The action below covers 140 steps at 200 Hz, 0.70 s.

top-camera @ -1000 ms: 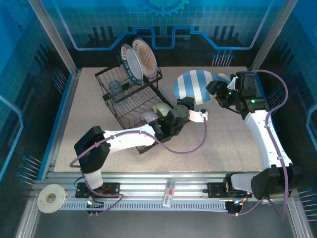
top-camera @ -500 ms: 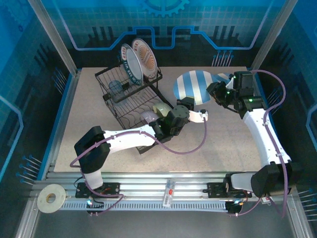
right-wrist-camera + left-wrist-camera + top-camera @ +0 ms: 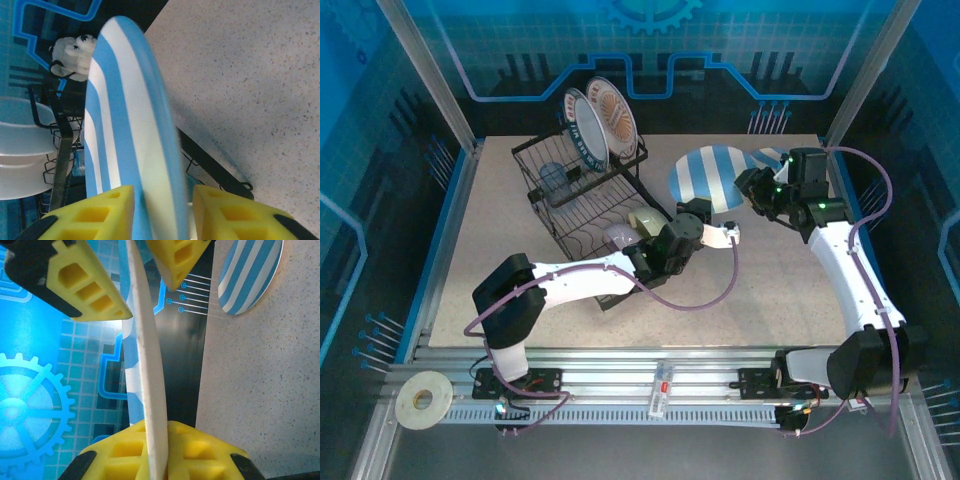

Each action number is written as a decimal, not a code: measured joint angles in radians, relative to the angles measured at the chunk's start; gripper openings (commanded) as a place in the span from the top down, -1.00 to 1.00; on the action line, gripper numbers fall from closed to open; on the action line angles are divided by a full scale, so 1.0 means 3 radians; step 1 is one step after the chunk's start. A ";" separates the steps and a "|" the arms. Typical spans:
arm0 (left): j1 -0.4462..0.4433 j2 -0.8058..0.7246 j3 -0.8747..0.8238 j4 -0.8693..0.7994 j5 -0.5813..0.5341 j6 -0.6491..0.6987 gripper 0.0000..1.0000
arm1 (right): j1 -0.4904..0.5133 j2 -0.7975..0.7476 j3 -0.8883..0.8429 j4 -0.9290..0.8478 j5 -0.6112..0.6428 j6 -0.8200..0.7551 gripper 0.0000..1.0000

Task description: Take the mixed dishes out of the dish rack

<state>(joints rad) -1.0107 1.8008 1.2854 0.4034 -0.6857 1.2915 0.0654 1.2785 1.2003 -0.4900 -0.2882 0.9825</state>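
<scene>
Left gripper [image 3: 142, 287] clamped the blue-and-white striped plate [image 3: 705, 172] edge-on; right gripper [image 3: 162, 202] straddled its rim, perhaps not yet pinching.

striped plate [image 3: 705, 178]: blue and white bands
rear plate [image 3: 613, 115]: white, orange-patterned rim
dish rack [image 3: 578, 205]: black
table [image 3: 790, 290]: speckled beige

Count: 2 striped plates [image 3: 582, 125] [image 3: 705, 176] [image 3: 771, 157], 1 blue-rim plate, 1 orange-rim plate [image 3: 615, 112], 2 bowls [image 3: 642, 217] [image 3: 618, 236], 1 tumbler [image 3: 554, 182], 1 dish rack [image 3: 582, 226] — plus 1 dog figurine [image 3: 70, 52].

Tabletop [image 3: 780, 285] front-R open; dish rack [image 3: 570, 215] blocks back-L, raised striped plate [image 3: 705, 172] crowds centre-back.
</scene>
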 measured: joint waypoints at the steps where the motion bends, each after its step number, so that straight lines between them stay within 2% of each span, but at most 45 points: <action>1: 0.0000 0.0000 0.0001 -0.0003 -0.0001 -0.0005 1.00 | 0.0000 0.0000 -0.0003 0.0003 -0.0001 0.0001 0.16; 30: 0.0000 0.0003 0.0004 -0.0056 -0.0038 -0.0060 1.00 | 0.0000 -0.0043 -0.0057 0.0010 -0.0013 0.0020 0.14; 140: 0.0003 0.0032 0.0006 -0.0131 -0.0080 -0.0123 1.00 | 0.0000 -0.0146 -0.0084 0.0005 -0.0070 0.0069 0.31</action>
<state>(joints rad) -1.0100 1.8103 1.2873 0.3641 -0.7097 1.2545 0.0654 1.2346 1.1751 -0.4885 -0.3092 1.0031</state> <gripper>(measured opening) 0.085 0.357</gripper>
